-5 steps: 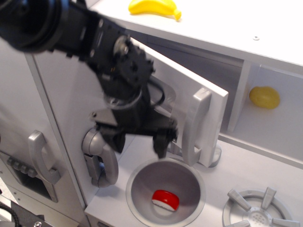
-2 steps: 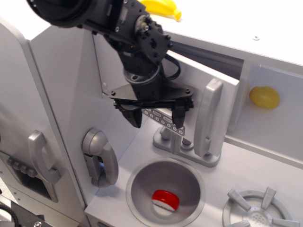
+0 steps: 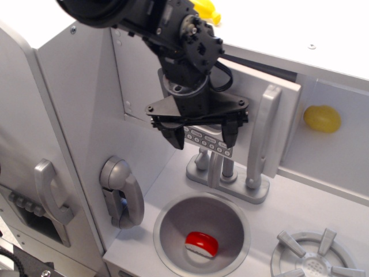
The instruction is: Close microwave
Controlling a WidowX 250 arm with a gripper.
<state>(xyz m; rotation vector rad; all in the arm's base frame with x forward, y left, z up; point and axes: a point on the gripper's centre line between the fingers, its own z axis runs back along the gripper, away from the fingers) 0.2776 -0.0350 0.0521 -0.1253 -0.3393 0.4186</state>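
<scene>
The microwave [image 3: 271,86] is a light-grey box at the back of the toy kitchen. Its flat grey door [image 3: 253,98] stands almost shut, with only a thin dark gap along its top edge. The door's tall silver handle [image 3: 262,135] is at its right side and its button strip [image 3: 209,141] shows low on the front. My black gripper [image 3: 200,137] is open and empty, fingers pointing down. It presses against the door's front, just left of the handle and over the window area, which it hides.
A grey sink bowl [image 3: 173,228] holds a red and white object [image 3: 202,243]. A silver faucet [image 3: 222,173] stands behind it. A yellow ball [image 3: 322,118] sits in the right cubby. A yellow banana [image 3: 204,8] lies on top. A stove burner [image 3: 314,259] is at lower right.
The microwave door has swung from wide open to nearly shut. My gripper has moved up and to the right with it, staying against the door front.
</scene>
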